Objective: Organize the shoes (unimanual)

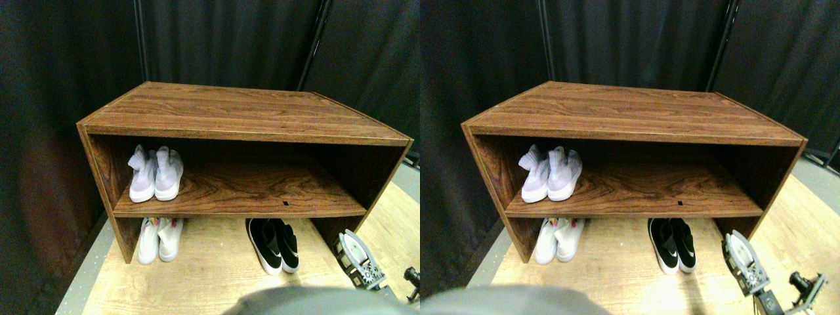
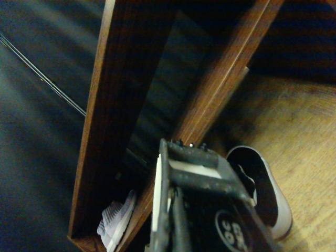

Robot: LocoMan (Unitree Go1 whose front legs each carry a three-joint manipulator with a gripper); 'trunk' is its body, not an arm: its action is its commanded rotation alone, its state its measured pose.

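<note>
A lavender pair of sock sneakers stands side by side at the left end of the wooden rack's middle shelf. Under the rack on the floor stand a white pair at the left and a black pair with white soles nearer the middle. My right gripper hovers low at the lower right, just right of the black pair and in front of the rack's right side panel, touching no shoe. In the wrist view the gripper points past a black shoe toward the shelf's front edge, with the lavender shoes off to the lower left.
The brown wooden rack has a flat top, and its right side panel stands close to my gripper. Black curtains hang behind and to the left. The rack stands on a light wooden floor.
</note>
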